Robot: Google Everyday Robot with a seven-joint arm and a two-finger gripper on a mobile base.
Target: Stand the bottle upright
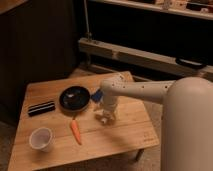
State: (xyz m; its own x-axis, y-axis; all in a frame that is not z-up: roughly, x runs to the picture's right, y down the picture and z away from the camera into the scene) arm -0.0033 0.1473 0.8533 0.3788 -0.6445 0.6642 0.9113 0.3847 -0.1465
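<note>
No text, label, brand or number can be read anywhere: not on the bottle [102, 119], the white cup [41, 138] or the surface [131, 134]

Gripper [105, 118] down at tabletop, just R of dark dish [75, 98]; wrist covers most of it from above. Bottle [101, 119] = pale clear patch at gripper, outline lost. Upright vs lying: can't tell. Touching gripper or not: can't tell. Small blue obj [96, 94] partly behind wrist, ID unclear. Robot body [189, 125] cut by R + bottom edges. Table [125, 131] front-L corner cut by bottom edge. Dark flat item [41, 108]: can't ID.
</note>
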